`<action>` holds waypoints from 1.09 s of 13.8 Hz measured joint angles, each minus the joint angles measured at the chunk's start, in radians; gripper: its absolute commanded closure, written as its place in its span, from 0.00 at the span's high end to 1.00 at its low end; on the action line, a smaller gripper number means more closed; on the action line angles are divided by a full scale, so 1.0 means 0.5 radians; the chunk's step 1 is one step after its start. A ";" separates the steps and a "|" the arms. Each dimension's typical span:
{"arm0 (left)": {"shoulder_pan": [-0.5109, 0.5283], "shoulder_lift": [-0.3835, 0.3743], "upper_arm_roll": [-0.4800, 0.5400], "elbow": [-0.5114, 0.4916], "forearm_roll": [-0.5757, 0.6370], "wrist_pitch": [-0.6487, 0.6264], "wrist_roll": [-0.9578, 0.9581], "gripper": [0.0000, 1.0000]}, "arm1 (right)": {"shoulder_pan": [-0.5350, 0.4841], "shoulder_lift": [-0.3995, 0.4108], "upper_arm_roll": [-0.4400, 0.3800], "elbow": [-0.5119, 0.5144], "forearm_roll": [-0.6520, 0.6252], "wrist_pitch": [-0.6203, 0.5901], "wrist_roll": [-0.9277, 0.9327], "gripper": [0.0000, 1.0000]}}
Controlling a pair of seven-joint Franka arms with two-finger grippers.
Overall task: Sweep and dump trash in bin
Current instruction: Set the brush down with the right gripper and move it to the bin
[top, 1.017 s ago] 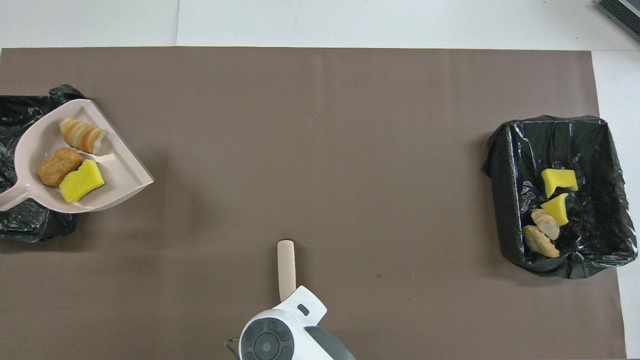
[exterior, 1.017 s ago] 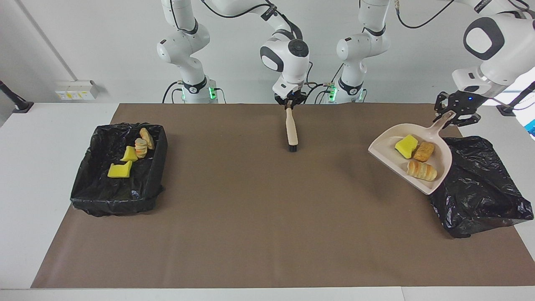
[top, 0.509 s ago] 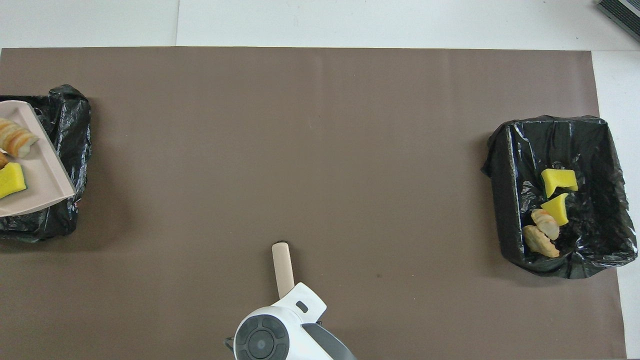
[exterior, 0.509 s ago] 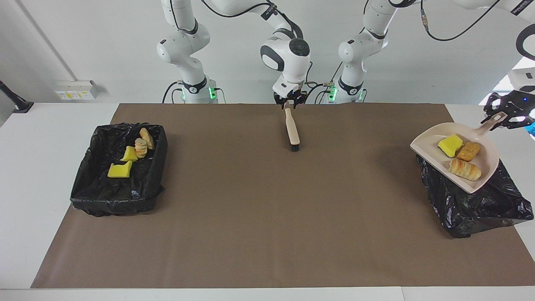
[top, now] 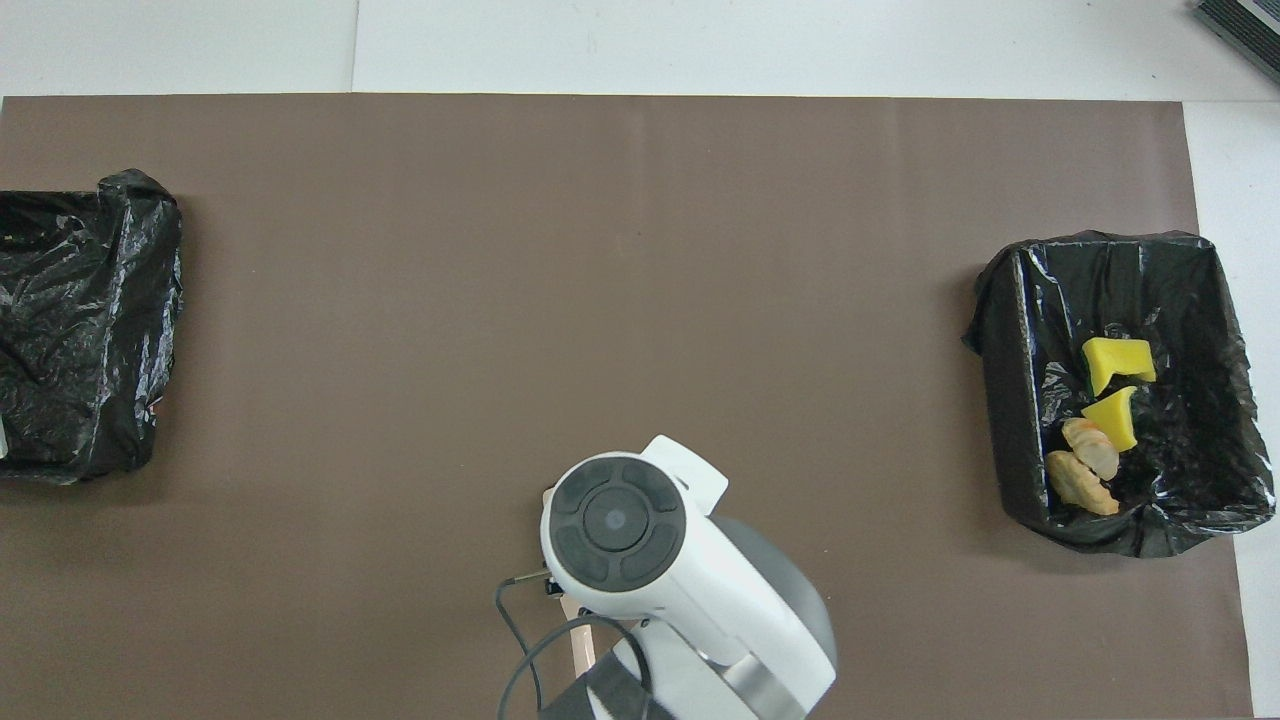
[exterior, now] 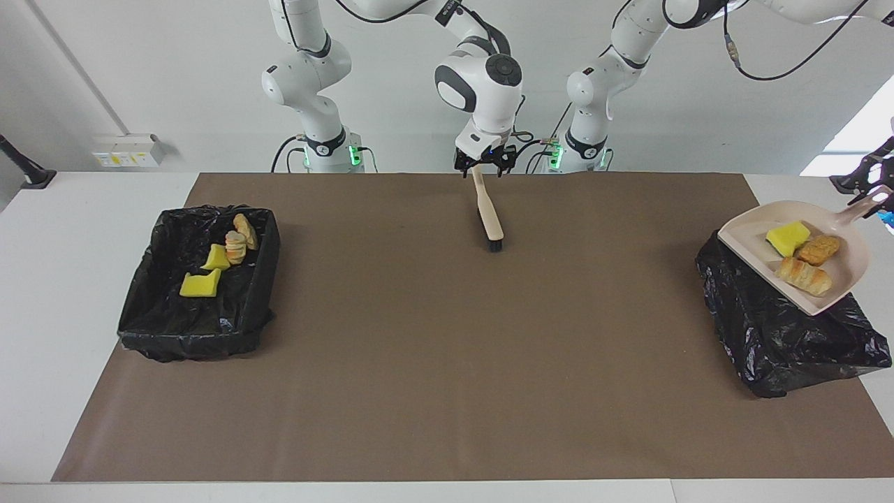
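My left gripper (exterior: 870, 190) is shut on the handle of the beige dustpan (exterior: 834, 286) and holds it tilted over the black-lined bin (exterior: 768, 328) at the left arm's end. In the pan lie a yellow sponge piece (exterior: 787, 237), a brown lump (exterior: 818, 249) and a striped bread lump (exterior: 805, 275). My right gripper (exterior: 482, 166) is open above the beige brush (exterior: 489, 213), which rests slanted with its dark bristles down by the mat. In the overhead view the dustpan is out of view and the right arm's wrist (top: 615, 520) hides most of the brush.
A second black-lined bin (exterior: 181, 339) at the right arm's end holds two yellow sponge pieces (exterior: 199, 285) and two bread lumps (exterior: 235, 246); it also shows in the overhead view (top: 1010, 400). A brown mat (exterior: 447, 363) covers the table.
My left gripper has carried the dustpan with its three scraps toward the left arm's end, over the bin and out of the overhead view. My right arm has let go of the brush and moved up.
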 measured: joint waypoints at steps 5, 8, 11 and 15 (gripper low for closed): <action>-0.174 0.002 -0.007 -0.064 0.312 0.021 -0.119 0.00 | -0.293 -0.001 -0.011 0.196 -0.139 -0.191 -0.571 1.00; -0.207 0.002 -0.008 -0.088 0.366 0.046 -0.162 0.00 | -0.493 -0.011 -0.019 0.222 -0.160 -0.191 -0.808 1.00; -0.229 0.003 -0.009 -0.095 0.476 0.081 -0.171 0.00 | -0.713 -0.042 -0.028 0.233 -0.176 -0.192 -1.009 1.00; -0.331 0.003 -0.012 -0.093 0.640 0.230 -0.196 0.00 | -0.998 -0.061 -0.035 0.245 -0.204 -0.192 -1.172 1.00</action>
